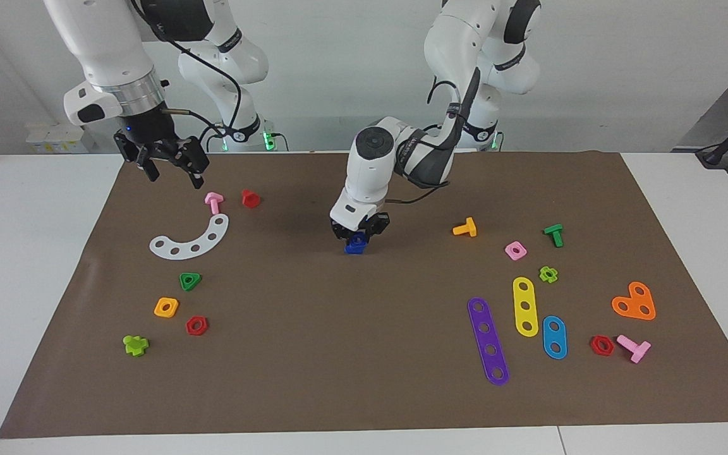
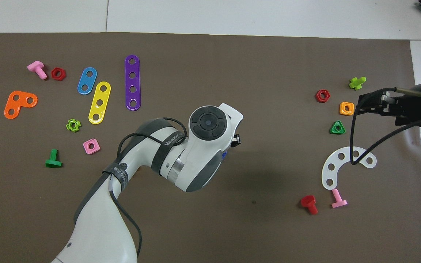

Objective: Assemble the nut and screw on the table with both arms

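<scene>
White table (image 1: 35,265) with a brown mat (image 1: 339,354) carried scattered plastic parts. Left pincer (image 1: 357,232) was down at mid-mat, fingers closed on a dark-blue piece, apparently the nut (image 1: 356,244), which touched or nearly touched the mat. In the overhead view the left arm (image 2: 181,157) hid almost all of it; only a blue sliver showed. Could not pick out the screw as a separate piece. Right pincer (image 1: 168,161) hung in the air at the right arm's end of the table, fingers spread apart and holding nothing, over the mat near the orange square nut. A white curved strip (image 1: 192,239), green triangle nut (image 1: 190,280) and orange square nut (image 1: 166,307) lay farther from the robots than the pink bolt.
</scene>
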